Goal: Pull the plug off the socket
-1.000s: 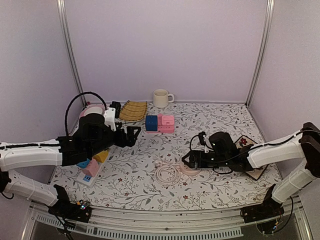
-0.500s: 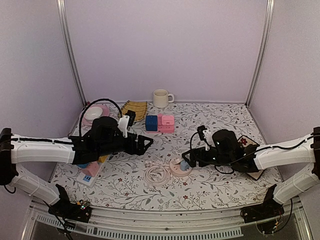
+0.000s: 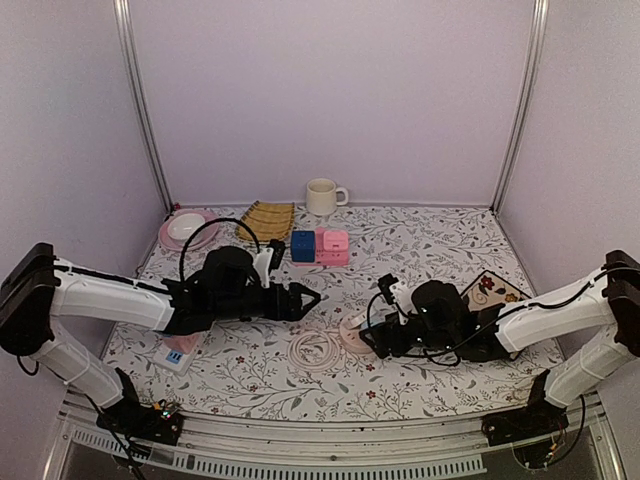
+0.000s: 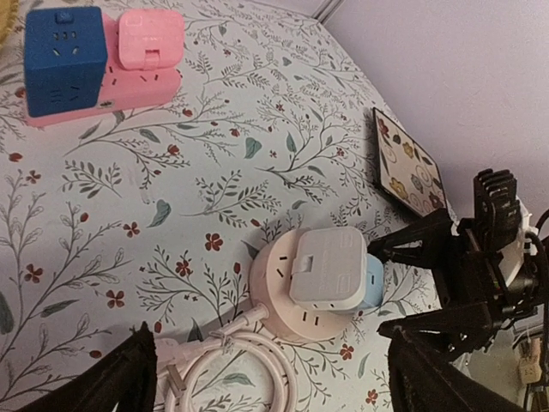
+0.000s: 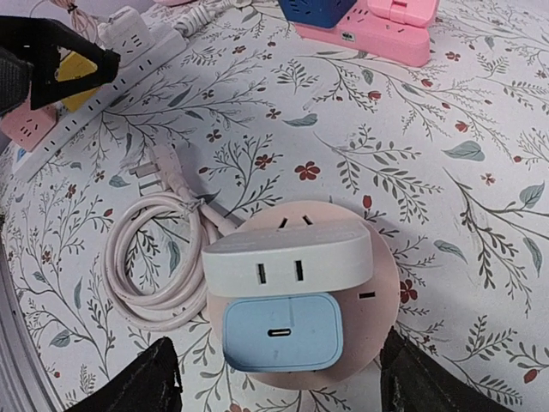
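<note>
A round pink socket lies on the flowered table, its pink cable coiled to its left. A white plug block and a light blue charger plug sit plugged into the socket. My right gripper is open, its fingers either side of the blue plug and touching nothing; in the top view it is at the socket's right edge. My left gripper is open and empty, up and left of the socket. The left wrist view shows the socket, the white plug and the blue plug.
Blue and pink cube sockets stand behind. A white power strip with coloured plugs lies at the left. A mug, a woven mat and a pink plate are at the back. A patterned tile lies at the right.
My left arm has swung right toward the socket. The socket and cable have slid a little left, and my right gripper has shifted a little at the plugs.
</note>
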You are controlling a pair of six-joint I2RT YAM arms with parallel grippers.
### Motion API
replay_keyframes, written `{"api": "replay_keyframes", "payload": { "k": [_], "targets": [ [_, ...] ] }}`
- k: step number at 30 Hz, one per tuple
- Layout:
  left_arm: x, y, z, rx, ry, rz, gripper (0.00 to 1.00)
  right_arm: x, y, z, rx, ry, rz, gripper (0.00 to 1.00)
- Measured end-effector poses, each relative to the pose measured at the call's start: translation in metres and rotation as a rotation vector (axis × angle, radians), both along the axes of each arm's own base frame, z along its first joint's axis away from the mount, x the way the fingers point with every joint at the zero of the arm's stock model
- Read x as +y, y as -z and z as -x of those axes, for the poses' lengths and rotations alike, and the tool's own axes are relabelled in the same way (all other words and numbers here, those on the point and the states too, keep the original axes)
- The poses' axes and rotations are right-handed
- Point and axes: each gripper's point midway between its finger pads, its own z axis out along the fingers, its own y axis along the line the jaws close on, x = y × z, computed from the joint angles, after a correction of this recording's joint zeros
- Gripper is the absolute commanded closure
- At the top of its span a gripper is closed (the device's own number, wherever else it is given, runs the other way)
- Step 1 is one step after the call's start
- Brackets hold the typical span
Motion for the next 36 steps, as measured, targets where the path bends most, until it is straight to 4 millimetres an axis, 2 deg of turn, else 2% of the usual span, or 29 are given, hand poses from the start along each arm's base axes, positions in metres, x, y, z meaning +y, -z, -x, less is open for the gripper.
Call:
{"api": "replay_keyframes", "payload": {
  "k": [5, 9, 14, 18, 24, 27, 32, 36],
  "targets": [
    [-0.008, 0.009, 0.001, 0.043, -0.013, 0.030, 0.06, 0.003, 0.011, -0.003, -0.030, 0.001, 0.035, 0.24],
    [-0.012, 0.005, 0.000, 0.057, -0.026, 0.069, 0.07, 0.002, 0.020, -0.005, -0.038, 0.013, 0.064, 0.28],
    [-0.014, 0.001, 0.001, 0.078, -0.032, 0.112, 0.06, 0.003, 0.019, -0.007, -0.052, 0.024, 0.062, 0.35],
    [-0.014, 0.004, 0.005, 0.105, -0.027, 0.136, 0.06, 0.010, 0.013, -0.009, -0.062, 0.022, 0.049, 0.45],
    [-0.014, 0.010, 0.010, 0.138, -0.017, 0.148, 0.08, 0.016, 0.007, -0.012, -0.065, 0.036, 0.025, 0.67],
    [-0.014, 0.011, 0.011, 0.141, -0.013, 0.147, 0.10, 0.017, 0.004, -0.013, -0.061, 0.047, 0.012, 0.65],
    [-0.015, 0.017, 0.013, 0.121, 0.010, 0.097, 0.14, 0.017, 0.004, -0.013, -0.053, 0.052, 0.009, 0.50],
    [-0.026, 0.025, 0.014, 0.084, 0.056, 0.008, 0.20, 0.017, 0.003, -0.013, -0.045, 0.058, 0.003, 0.38]
  ]
}}
